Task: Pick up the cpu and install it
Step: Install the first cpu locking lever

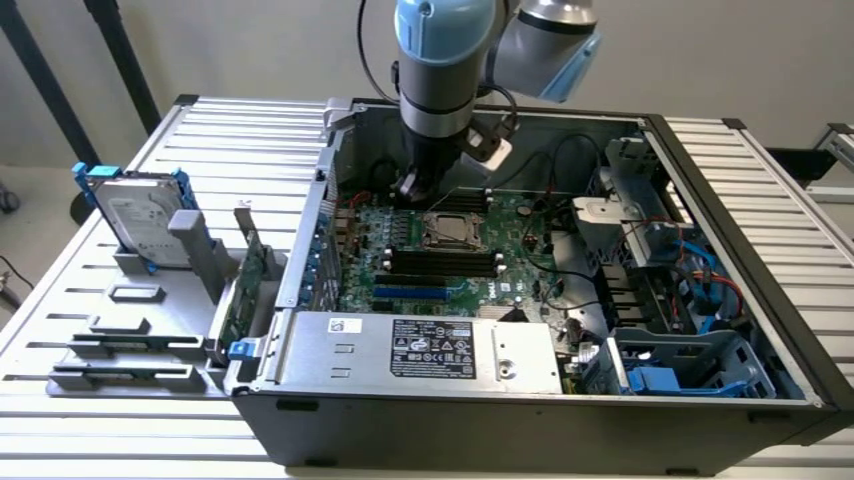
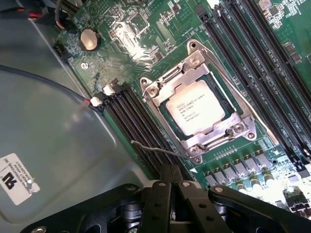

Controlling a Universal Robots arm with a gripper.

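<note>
The cpu [image 2: 195, 113], a small square chip with a silver top and printed text, lies flat in its socket under a metal retention frame [image 2: 194, 104] on the green motherboard [image 2: 146, 34]. It also appears as the cpu [image 1: 453, 228] in the middle of the open computer case. My gripper [image 2: 169, 171] is shut with nothing between its fingers, its tips just above the thin wire socket lever [image 2: 158, 150] beside the socket. In the exterior view, my gripper [image 1: 408, 188] hangs inside the case just off the socket, toward the exterior view's left.
Black memory slots [image 2: 131, 119] flank the socket on both sides. The case wall [image 2: 48, 121] and cables [image 2: 73, 94] are close by. A power supply [image 1: 420, 348] fills the case front. Outside the case, a hard drive with blue brackets [image 1: 134, 215] stands in grey holder blocks [image 1: 127, 345].
</note>
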